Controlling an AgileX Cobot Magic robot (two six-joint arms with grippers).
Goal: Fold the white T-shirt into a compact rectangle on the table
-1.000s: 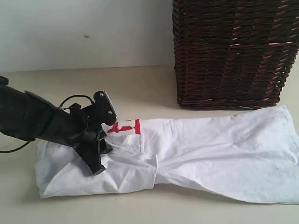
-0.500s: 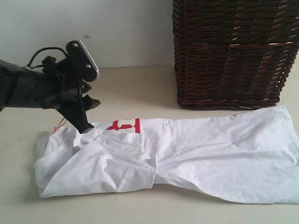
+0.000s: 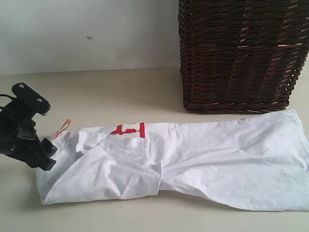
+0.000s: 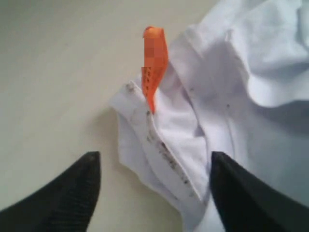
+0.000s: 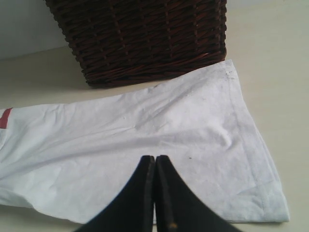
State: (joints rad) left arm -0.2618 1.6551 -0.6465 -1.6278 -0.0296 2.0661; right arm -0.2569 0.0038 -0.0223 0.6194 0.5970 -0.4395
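We are watching the white T-shirt [image 3: 193,159] lying rumpled lengthwise on the desk [image 3: 120,92], before the wicker basket [image 3: 241,53] at its far edge, our left tool [image 4: 153,162] hanging spread apart and empty near the orange tag [image 4: 154,63], our right tool [image 5: 155,162] hovering pressed together, gripping nothing.

Soft, even light fills every view. The wicker basket [image 3: 241,53] casts a faint shadow on the counter [image 3: 135,92]. The left wrist view is blurred close up, the orange tag [image 4: 154,63] partly pixelated.
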